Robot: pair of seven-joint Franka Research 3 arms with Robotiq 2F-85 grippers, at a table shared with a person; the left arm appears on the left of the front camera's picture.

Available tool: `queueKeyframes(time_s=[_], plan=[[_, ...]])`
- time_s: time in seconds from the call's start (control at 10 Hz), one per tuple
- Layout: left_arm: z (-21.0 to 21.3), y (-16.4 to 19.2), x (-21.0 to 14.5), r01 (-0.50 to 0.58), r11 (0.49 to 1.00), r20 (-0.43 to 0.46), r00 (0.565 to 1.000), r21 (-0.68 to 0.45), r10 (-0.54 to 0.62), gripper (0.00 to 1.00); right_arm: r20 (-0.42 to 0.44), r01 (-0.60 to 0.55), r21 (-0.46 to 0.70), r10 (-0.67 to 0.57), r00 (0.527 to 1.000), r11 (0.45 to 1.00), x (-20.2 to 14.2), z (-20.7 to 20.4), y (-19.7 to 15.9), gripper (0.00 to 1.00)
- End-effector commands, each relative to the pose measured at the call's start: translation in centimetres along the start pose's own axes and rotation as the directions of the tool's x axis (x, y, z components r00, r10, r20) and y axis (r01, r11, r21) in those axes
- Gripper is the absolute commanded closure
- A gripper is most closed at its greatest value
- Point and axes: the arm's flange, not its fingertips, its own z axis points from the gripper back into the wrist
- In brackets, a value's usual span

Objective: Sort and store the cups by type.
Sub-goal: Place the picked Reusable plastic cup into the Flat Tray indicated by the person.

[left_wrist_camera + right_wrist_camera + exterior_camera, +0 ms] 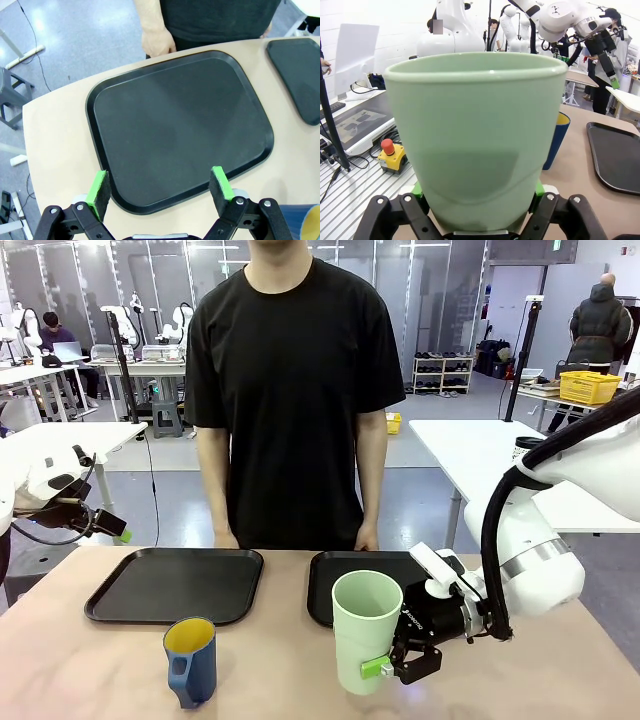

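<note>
A tall mint-green tumbler is held upright above the table in front of the right tray, and my right gripper is shut on its lower part from the right. In the right wrist view the tumbler sits between the green pads of my right gripper. The dark blue mug with a yellow inside stands free near the table's front, left of the tumbler; its edge shows behind the tumbler. My left gripper hangs open above the near edge of the left tray, with a corner of the mug at lower right.
Two black trays lie side by side at the far side, the left tray and the right tray, both bare. A person stands behind them with hands resting at the table's far edge. Bare tabletop lies around the mug.
</note>
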Motion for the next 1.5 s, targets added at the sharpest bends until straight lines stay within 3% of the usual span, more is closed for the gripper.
queueKeyframes(time_s=[0.0, 1.4], plan=[[0.27, -0.07, 0.0, 0.003, 1.0, 0.004, 1.0, 0.0, -0.003, 0.0, -0.001, -0.007, 0.016, 0.007, 1.0, 1.0, 0.14, 0.08, -0.14, 0.27], [0.27, -0.07, 0.0, 0.003, 1.0, 0.004, 1.0, 0.0, -0.003, 0.0, -0.001, -0.007, 0.016, 0.007, 1.0, 1.0, 0.14, 0.08, -0.14, 0.27]])
